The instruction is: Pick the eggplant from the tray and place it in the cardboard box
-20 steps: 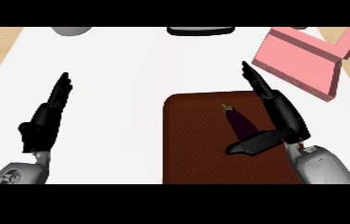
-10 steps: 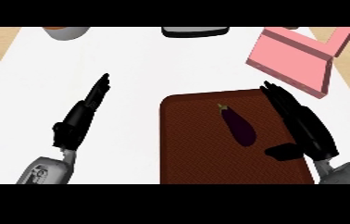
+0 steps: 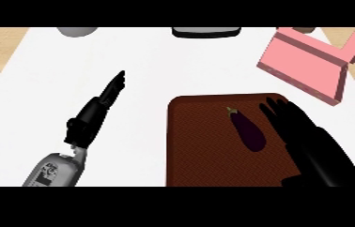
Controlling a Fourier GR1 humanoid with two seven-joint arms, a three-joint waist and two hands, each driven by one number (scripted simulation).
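The eggplant (image 3: 248,130) lies on the dark brown tray (image 3: 201,146), right of the tray's middle, its green stem end pointing up and to the left, its dark purple body running down toward the lower right. Nothing holds it. Just to its right, the right hand (image 3: 312,146) stretches over the tray's right side, fingers straight and close together, pointing up toward the tray's far edge, with the thumb jutting out low near the bottom of the view. The fingers sit just beside the eggplant, and whether they touch it cannot be told from here.

Up and to the right, beyond the tray's corner, sits the pink cardboard box (image 3: 305,64), open, with one wall standing on its right side. The tray rests on a broad white counter (image 3: 139,57). Across on the left, well apart from the tray, the left hand (image 3: 94,116) hovers over bare counter, fingers straight and pressed together, pointing up and slightly right.

Along the far edge, a grey round object (image 3: 76,31) peeks in at the left, and a dark object with a pale rim (image 3: 206,32) sits at the middle. Wood-toned flooring (image 3: 12,45) shows past the counter's left edge.
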